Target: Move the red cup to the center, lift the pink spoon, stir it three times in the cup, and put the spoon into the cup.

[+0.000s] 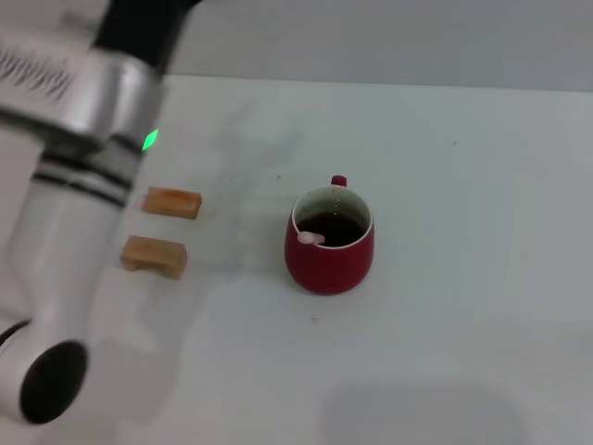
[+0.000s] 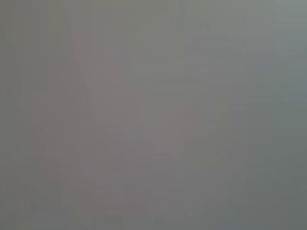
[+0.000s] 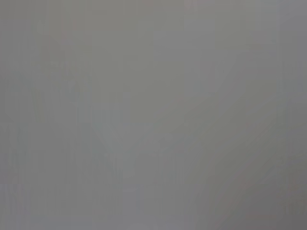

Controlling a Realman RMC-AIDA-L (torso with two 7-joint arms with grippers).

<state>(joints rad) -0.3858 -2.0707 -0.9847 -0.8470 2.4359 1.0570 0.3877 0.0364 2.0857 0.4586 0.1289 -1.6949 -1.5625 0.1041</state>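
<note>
On white table (image 1: 463,139), red cup (image 1: 329,260), pink spoon (image 1: 310,238) inside, dark liquid (image 1: 335,227)

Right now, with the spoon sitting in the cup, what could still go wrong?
The red cup holds dark liquid, so a bump could spill it. The pink spoon only leans at the rim and might tip out. The left arm hangs high above the table and could knock the wooden blocks if it comes down.

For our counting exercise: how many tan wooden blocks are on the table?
2. One wooden block lies left of the red cup; the other sits just nearer the robot. The left arm could hide more.
</note>
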